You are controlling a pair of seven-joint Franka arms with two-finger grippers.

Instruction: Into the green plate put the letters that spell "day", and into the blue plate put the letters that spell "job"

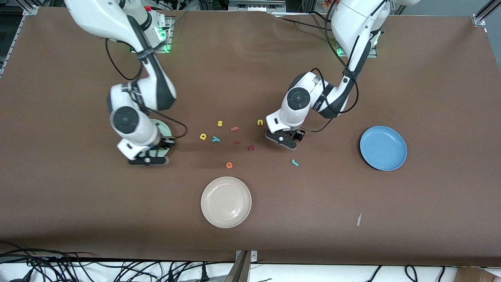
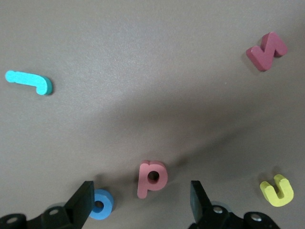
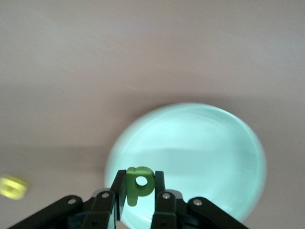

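My right gripper (image 3: 139,177) is shut on the green d (image 3: 138,187) and holds it over the green plate (image 3: 200,152). In the front view that plate (image 1: 163,127) shows only partly under the right arm, with the right gripper (image 1: 149,158) by it. My left gripper (image 2: 141,200) hangs open over the salmon-pink b (image 2: 152,178). The blue o (image 2: 101,204) lies beside one finger (image 2: 83,200). The teal j (image 1: 295,162) lies nearer the camera than the left gripper (image 1: 285,140). The yellow a (image 1: 203,136) and teal y (image 1: 215,139) lie side by side mid-table. The blue plate (image 1: 383,148) stands toward the left arm's end.
A cream plate (image 1: 226,201) sits near the table's front. Other loose letters lie mid-table: a yellow s (image 1: 220,123), a salmon f (image 1: 235,128), a yellow u (image 1: 260,122), an orange e (image 1: 229,165) and a dark red letter (image 1: 251,148).
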